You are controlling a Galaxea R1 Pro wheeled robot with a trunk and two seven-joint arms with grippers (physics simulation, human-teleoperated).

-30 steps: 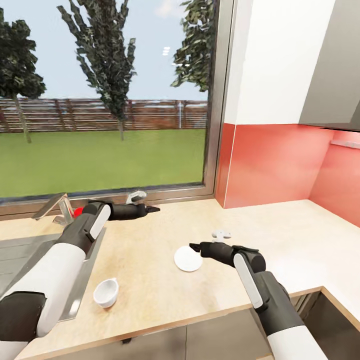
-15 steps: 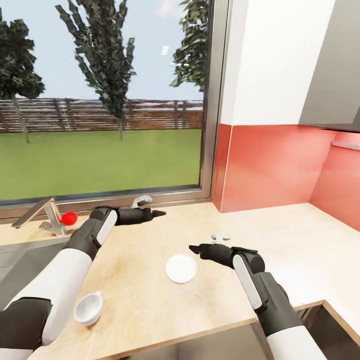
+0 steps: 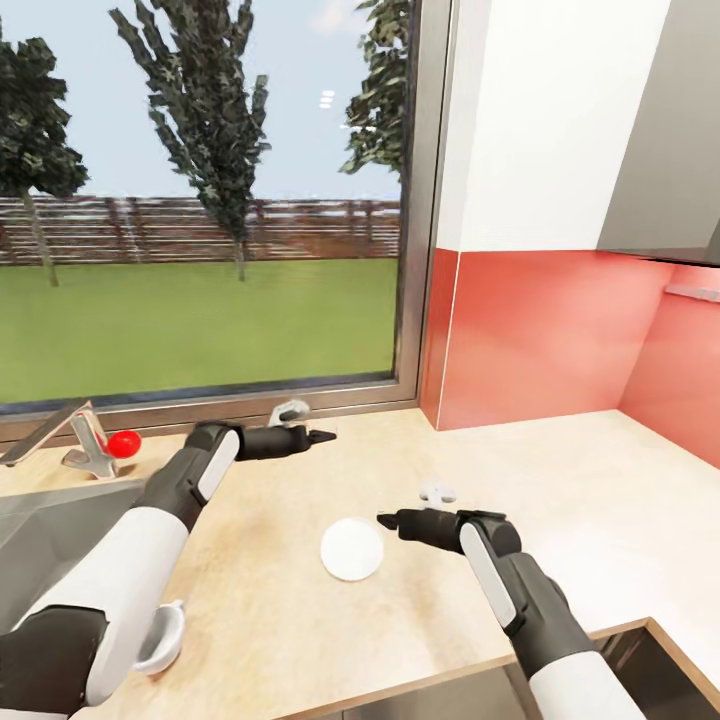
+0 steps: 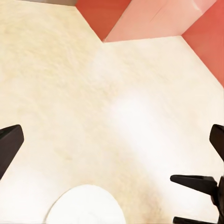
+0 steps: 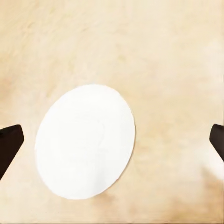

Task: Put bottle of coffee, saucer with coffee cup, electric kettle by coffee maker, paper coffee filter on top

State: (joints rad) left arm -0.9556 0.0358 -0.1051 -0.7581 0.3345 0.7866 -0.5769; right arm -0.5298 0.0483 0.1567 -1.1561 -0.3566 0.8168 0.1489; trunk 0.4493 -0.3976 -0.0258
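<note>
The saucer lies flat on the kitchen countertop, and everything else here is told from that little white plate. The right arm is bent at the elbow and reaches low over the worktop toward the saucer, with its black wrist lying almost level. The right gripper hovers just beside the saucer, on the side nearer the red wall, and it holds nothing. In the right wrist view the saucer sits between the two dark fingertips, which are spread wide apart at the two edges of the picture, so this gripper is spread wide and empty. The left arm reaches out with a bend in it, past the saucer toward the window, with its white upper part low beside the sink. The left gripper points across the worktop, well behind the saucer and near the window sill. Its fingertips show far apart in the left wrist view, with the saucer's rim below them (so it too is spread wide with nothing in it). The coffee cup stands on the countertop, well apart from the saucer, on the sink side and nearer the front edge, partly hidden by the left arm. The small white thing near the saucer is part of the right gripper. A red ball sits by the tap, far from the saucer.
</note>
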